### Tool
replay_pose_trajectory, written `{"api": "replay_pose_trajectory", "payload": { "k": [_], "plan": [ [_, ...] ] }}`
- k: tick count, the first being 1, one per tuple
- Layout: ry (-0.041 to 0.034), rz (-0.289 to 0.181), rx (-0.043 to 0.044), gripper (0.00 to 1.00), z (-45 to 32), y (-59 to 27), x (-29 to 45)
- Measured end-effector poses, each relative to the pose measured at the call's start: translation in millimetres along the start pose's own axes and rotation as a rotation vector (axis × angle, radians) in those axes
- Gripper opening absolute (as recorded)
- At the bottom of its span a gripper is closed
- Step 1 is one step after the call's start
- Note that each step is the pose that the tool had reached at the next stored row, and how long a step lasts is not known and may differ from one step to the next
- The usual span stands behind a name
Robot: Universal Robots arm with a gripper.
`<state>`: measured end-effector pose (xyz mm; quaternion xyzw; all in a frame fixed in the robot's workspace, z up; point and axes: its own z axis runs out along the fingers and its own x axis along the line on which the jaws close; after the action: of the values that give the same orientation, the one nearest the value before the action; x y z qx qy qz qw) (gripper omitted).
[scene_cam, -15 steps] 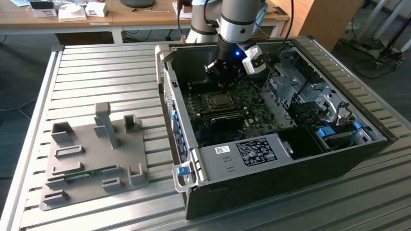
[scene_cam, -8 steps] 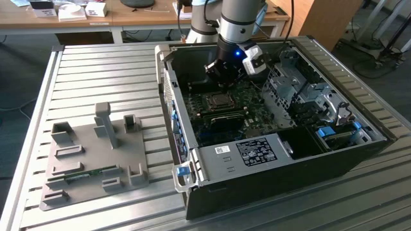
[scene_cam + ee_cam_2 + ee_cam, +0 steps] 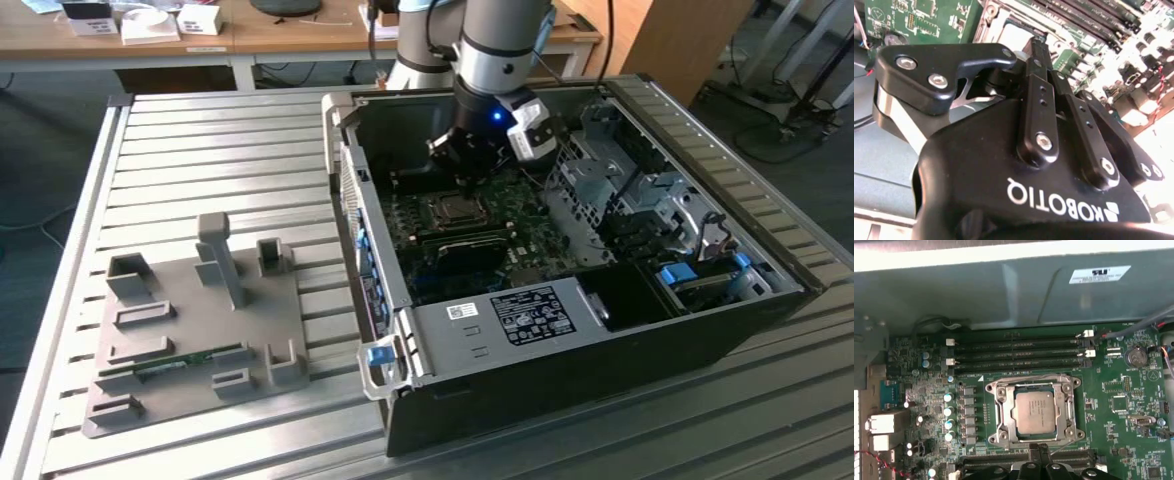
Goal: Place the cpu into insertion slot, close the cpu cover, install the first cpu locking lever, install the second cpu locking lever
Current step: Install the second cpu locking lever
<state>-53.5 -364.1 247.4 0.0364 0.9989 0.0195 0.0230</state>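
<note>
The black gripper (image 3: 1040, 452) hangs inside the open computer case (image 3: 747, 310), its slim matte fingers (image 3: 1040, 75) pressed together and holding nothing. Just ahead of the fingertips the cpu (image 3: 1032, 411), a flat square with a dull silvery top, lies in the insertion slot (image 3: 1004, 412) on the green circuit board (image 3: 1124, 405). The thin metal cpu cover (image 3: 1070, 412) lies flat, framing it.

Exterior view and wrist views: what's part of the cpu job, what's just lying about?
Job:
silvery-grey square cpu, seated
silvery metal cpu cover frame, down around it
black gripper, at the socket's edge

Lying about:
grey parts fixture on the slatted table
long black memory slots
grey drive cage
</note>
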Motion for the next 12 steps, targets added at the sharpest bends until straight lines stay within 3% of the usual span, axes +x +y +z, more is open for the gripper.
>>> {"api": "replay_pose_trajectory", "payload": {
  "k": [12],
  "plan": [
    [-0.0004, 0.000, 0.0000, 0.11, -0.3, -9.2, 3.8]
  ]
}}
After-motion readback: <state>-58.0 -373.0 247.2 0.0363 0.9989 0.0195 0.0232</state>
